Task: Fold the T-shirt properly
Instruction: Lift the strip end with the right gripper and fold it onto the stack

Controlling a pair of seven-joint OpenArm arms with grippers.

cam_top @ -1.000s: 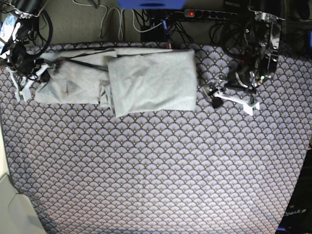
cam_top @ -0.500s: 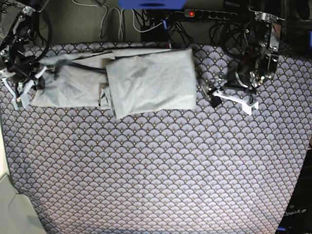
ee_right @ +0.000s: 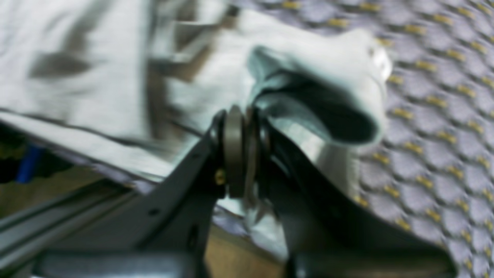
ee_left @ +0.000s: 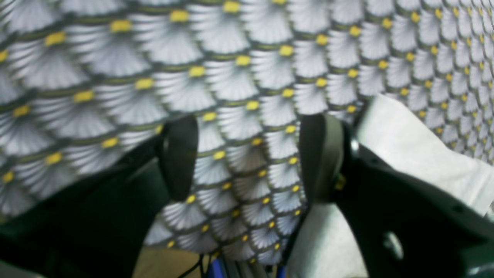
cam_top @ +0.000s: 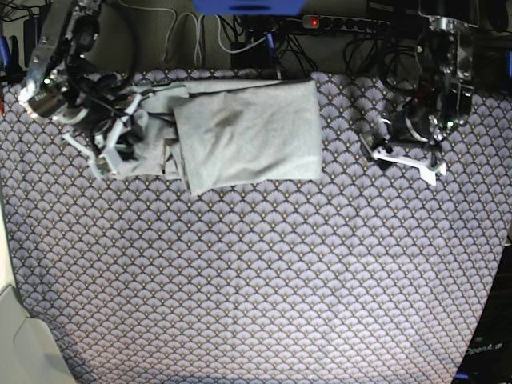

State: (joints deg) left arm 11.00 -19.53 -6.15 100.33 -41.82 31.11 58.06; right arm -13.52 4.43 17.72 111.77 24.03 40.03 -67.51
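Up at the far edge of the tablecloth point(cam_top: 256, 280) lies the T-shirt point(cam_top: 248, 132), a light heather-grey bundle with one smooth, plain panel folded over the top and facing the base camera. Its near edge runs slightly askew to the cloth's scallop rows. The part of the T-shirt farthest from the left gripper is bunched and lifted into rumpled folds.

That bunched end is where the right gripper point(ee_right: 243, 154) sits. In the right wrist view its jaws are pressed together with a thin layer of grey fabric pinched between the pads, and a loose loop of fabric curls open just past the fingertips. The same gripper point(cam_top: 108, 148) appears in the base view at the crumpled end of the T-shirt, with the arm reaching in from the far corner of the tablecloth.

The left gripper point(cam_top: 400, 148) is off the opposite end of the T-shirt, apart from it, above bare tablecloth. In the left wrist view the left gripper point(ee_left: 249, 158) has its two dark pads parted with only the scallop pattern between them; it holds nothing. A pale part of the T-shirt shows beside one finger point(ee_left: 320, 154).

Beyond the far edge of the tablecloth lie cables and a power strip point(cam_top: 340, 22).
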